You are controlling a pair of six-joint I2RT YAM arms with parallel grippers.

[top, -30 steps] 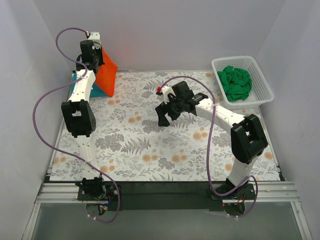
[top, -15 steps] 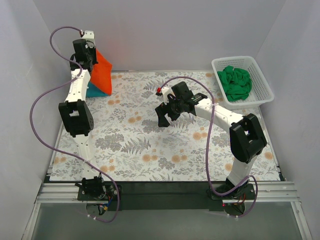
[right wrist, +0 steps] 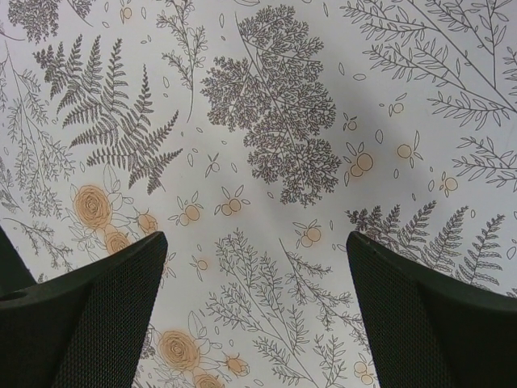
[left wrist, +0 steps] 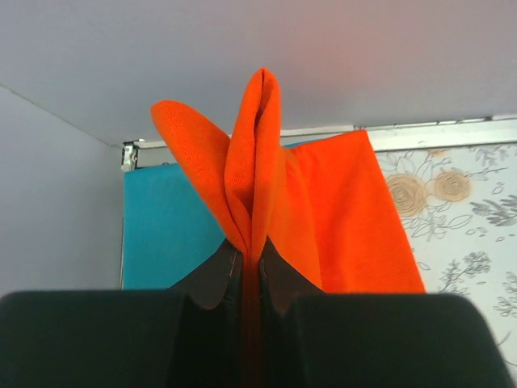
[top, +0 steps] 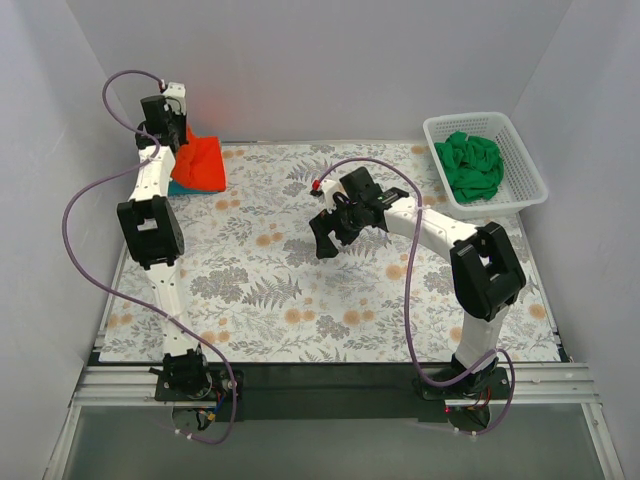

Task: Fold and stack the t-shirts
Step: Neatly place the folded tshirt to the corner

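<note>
A folded orange t-shirt (top: 200,164) lies at the back left corner over a folded teal t-shirt (top: 176,187). My left gripper (top: 172,132) is shut on a pinched edge of the orange shirt (left wrist: 257,170); in the left wrist view the teal shirt (left wrist: 166,222) shows beneath it. A crumpled green t-shirt (top: 472,165) lies in the white basket (top: 530,165) at the back right. My right gripper (top: 322,232) is open and empty above the floral cloth, its fingers (right wrist: 89,319) wide apart.
The floral tablecloth (top: 330,290) covers the table. White walls stand close on the left, the back and the right. The right arm reaches across the middle of the table toward the left.
My left gripper has lowered the orange shirt toward the back left corner, so it now lies flatter over the teal shirt. The right gripper has moved slightly down.
</note>
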